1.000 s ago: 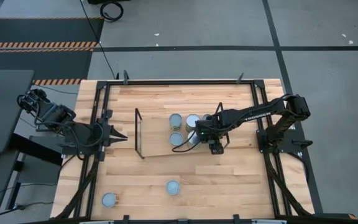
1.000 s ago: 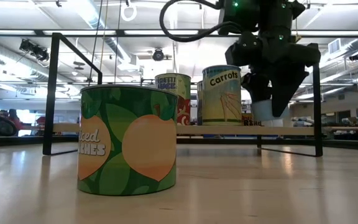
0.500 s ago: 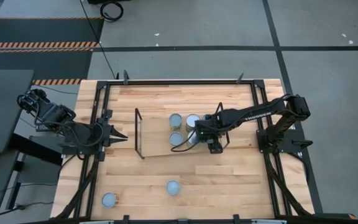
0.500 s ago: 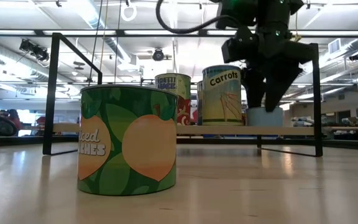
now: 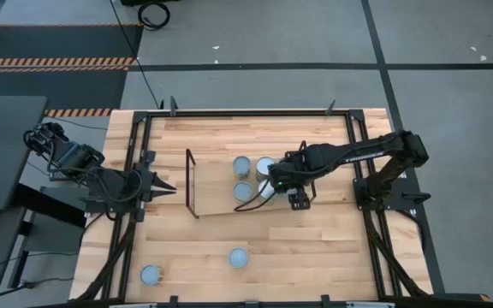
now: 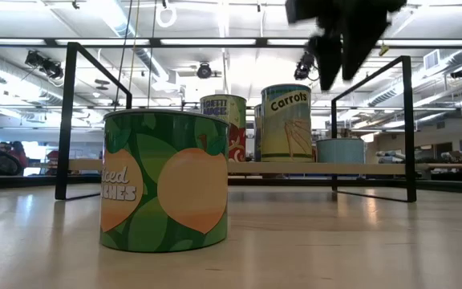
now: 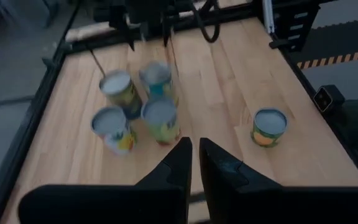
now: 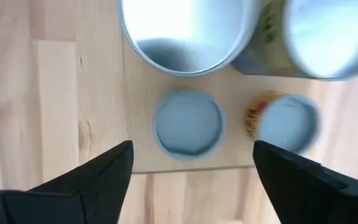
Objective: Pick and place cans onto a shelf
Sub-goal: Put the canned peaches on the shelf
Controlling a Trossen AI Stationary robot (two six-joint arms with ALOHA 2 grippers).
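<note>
Six cans (image 5: 243,190) stand clustered on the shelf (image 5: 208,204); the short pale one (image 6: 340,150) sits at its right end, directly beneath the right hand (image 8: 188,163), whose fingers are spread apart and empty. Two cans (image 5: 238,257) remain on the surface, near side. The left hand (image 7: 194,163), fingers nearly together, waits at the left edge

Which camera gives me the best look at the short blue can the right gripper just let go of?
The right wrist view: the short blue can sits lid-up, whole, between the open right gripper fingers. The low view shows its side on the shelf beside the Carrots can. In the high view the arm mostly hides it. The left wrist view cannot pick it out.
</note>
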